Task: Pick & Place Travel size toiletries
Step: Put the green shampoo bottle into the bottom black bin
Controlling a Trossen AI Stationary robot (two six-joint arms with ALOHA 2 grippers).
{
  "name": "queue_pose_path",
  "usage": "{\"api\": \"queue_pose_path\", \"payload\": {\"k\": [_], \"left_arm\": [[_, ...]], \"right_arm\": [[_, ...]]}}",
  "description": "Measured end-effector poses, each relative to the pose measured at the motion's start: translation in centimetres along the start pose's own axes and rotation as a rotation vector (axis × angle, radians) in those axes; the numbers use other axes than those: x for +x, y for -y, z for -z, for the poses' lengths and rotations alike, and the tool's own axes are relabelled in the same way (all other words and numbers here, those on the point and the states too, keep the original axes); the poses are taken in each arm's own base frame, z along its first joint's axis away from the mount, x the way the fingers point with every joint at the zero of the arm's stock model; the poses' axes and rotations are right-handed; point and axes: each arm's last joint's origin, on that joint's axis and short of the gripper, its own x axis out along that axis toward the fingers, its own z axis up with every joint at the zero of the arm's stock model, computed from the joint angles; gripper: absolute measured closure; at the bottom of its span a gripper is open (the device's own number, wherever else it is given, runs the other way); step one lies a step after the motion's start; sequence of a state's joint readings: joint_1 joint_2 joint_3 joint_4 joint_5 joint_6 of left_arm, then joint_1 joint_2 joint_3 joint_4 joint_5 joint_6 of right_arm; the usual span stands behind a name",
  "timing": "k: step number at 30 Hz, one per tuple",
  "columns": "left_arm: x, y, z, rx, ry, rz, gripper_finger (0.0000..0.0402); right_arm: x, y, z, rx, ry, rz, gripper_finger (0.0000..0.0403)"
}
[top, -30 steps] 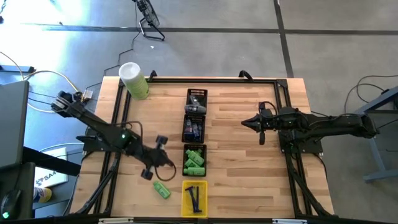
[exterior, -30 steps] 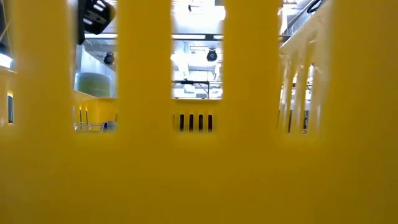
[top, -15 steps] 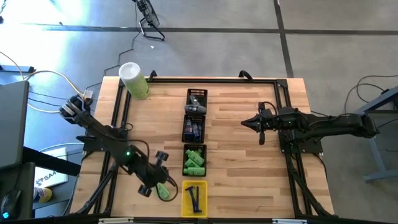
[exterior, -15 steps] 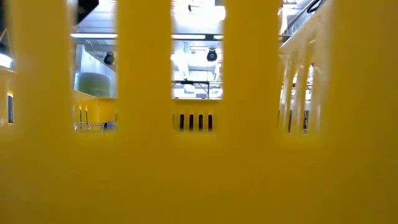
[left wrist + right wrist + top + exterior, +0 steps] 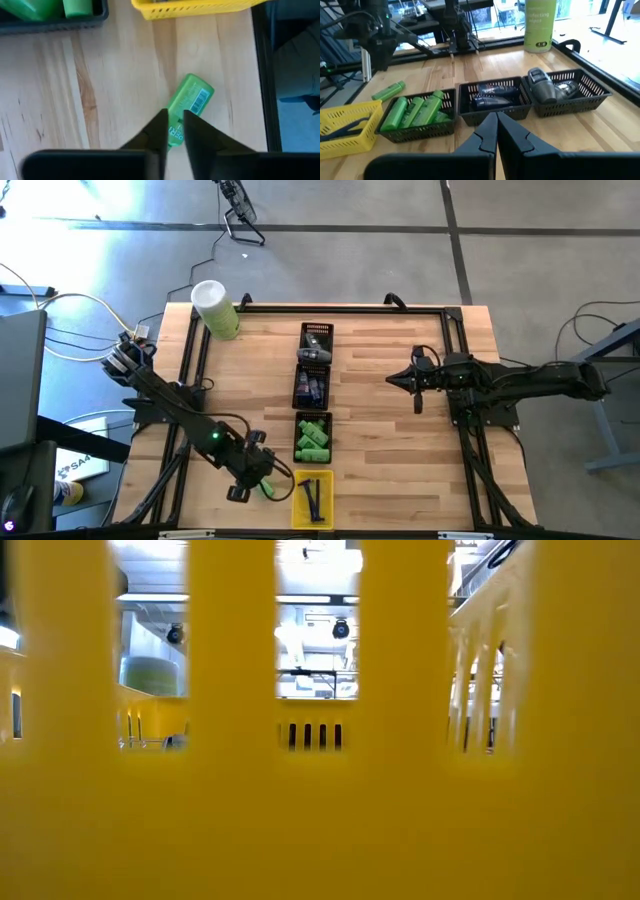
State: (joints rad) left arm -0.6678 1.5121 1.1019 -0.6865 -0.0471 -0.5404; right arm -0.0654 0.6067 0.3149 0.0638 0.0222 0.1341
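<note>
Hovering my left gripper (image 5: pixel 173 129) over the loose green bottle (image 5: pixel 187 107) beside the yellow tray (image 5: pixel 200 7), fingers barely apart; my right gripper (image 5: pixel 391 379) waits pressed together.

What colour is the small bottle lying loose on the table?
Bright green small plastic bottle with a barcode label; left wrist view shows it best.

Counter (image 5: pixel 380 430): light brown wood, darker streaks, black frame around edge. Loose little bottle (image 5: pixel 186 107): bright green, white label patch with dark bars. Left tool (image 5: pixel 173 131): black. Right tool (image 5: pixel 496 131): black. Yellow tray (image 5: pixel 313 500): bright yellow slotted walls, thin dark sticks (image 5: pixel 316 497) inside. Three trays in row: black. Nearest black tray (image 5: pixel 417 131): bright green bottles (image 5: pixel 415 111). Middle tray (image 5: pixel 495 111): dark blue tubes (image 5: pixel 492 96). Far tray (image 5: pixel 580 92): grey pieces (image 5: pixel 542 86). Big cylinder (image 5: pixel 216 311): pale green, white top. Floor (image 5: pixel 400 240): grey, dark lines.
</note>
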Motion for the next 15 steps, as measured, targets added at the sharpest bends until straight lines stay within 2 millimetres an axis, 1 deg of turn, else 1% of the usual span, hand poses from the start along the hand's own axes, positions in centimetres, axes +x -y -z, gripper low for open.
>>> {"api": "queue_pose_path", "payload": {"k": [3,10,15], "left_arm": [[0.32,-0.02,0.03,-0.014,-0.010,-0.010,0.0306],[0.34,-0.17,0.23,-0.012,-0.026,-0.032,0.0183],[0.77,-0.09,0.15,-0.019,-0.027,-0.031,0.0115]], "right_arm": [[0.07,0.00,0.05,0.000,-0.004,-0.002,0.0401],[0.09,0.00,0.06,0.000,-0.006,-0.002,0.0401],[0.09,0.00,0.06,0.000,-0.006,-0.002,0.0401]]}}
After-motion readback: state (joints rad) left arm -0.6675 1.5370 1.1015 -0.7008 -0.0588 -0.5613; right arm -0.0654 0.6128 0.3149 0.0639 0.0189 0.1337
